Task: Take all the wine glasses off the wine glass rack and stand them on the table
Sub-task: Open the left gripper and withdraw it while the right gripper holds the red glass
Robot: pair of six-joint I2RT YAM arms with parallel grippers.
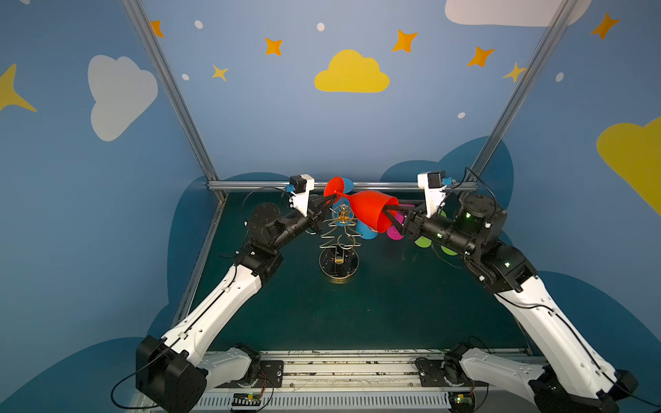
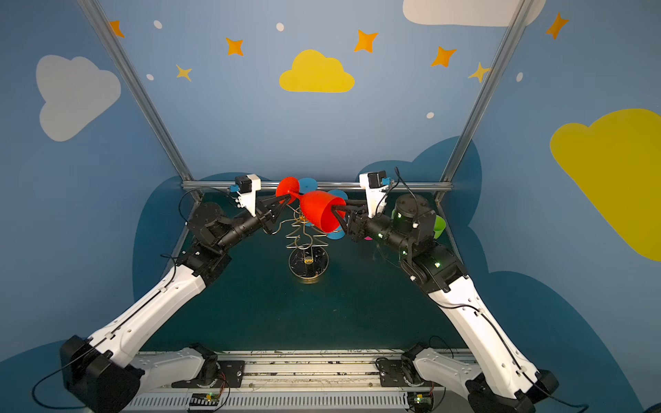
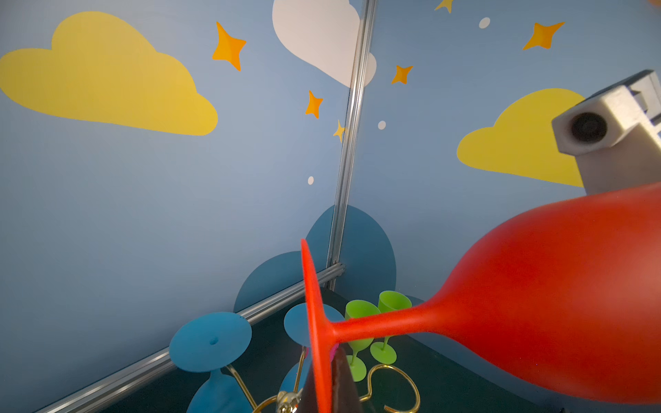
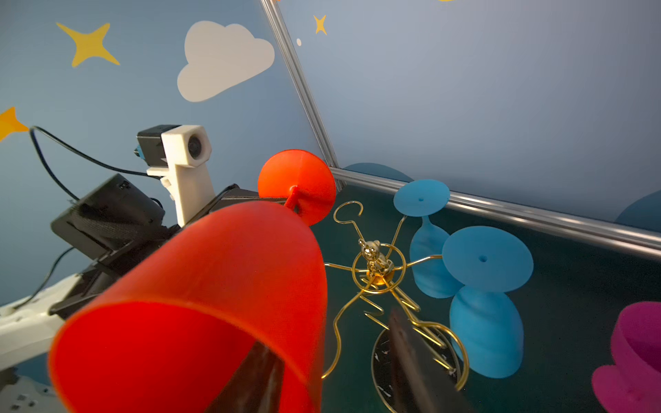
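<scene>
The matte red plastic wine glass point(image 1: 368, 211) lies sideways at mid-frame in both top views, seemingly free of the gold wire wine glass rack point(image 1: 339, 236). The left gripper point(image 1: 327, 204) pinches its foot. The right gripper point(image 1: 392, 214) straddles the bowl's rim, jaws spread. This looks like a handover: the right must clamp before the left releases.

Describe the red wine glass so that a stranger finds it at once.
In the middle of the dark green table stands a gold wire rack. Near its top, a wine glass lies sideways in the air. It is the only red one; the blue glasses hang upside down on the rack.
</scene>
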